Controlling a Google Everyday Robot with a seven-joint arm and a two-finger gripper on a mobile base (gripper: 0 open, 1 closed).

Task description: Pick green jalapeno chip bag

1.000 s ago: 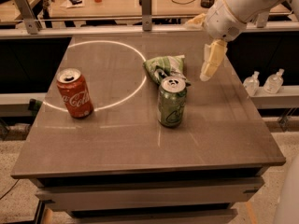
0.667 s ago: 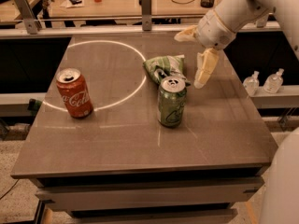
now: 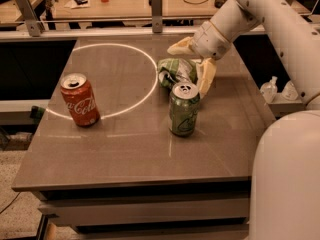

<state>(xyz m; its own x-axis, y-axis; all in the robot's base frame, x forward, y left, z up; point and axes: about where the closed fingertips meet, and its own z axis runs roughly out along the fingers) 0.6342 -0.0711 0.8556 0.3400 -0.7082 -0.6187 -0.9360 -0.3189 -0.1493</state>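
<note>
The green jalapeno chip bag (image 3: 175,71) lies crumpled on the grey table (image 3: 125,149), just behind an upright green soda can (image 3: 183,109). My gripper (image 3: 192,61) is open and hangs low over the bag's right end. One yellowish finger (image 3: 181,46) reaches over the far side of the bag. The other finger (image 3: 205,77) points down at the bag's right edge, close to the can's top. The bag sits between the two fingers and rests on the table.
A red cola can (image 3: 80,100) stands upright at the table's left, on a white circle line (image 3: 112,54). My white arm (image 3: 280,29) comes in from the upper right. A workbench (image 3: 125,4) stands behind the table. Spray bottles (image 3: 280,88) sit to the right.
My gripper has moved left and down from the table's right side until its open fingers straddle the chip bag. The bag has shifted slightly; both cans have not moved.
</note>
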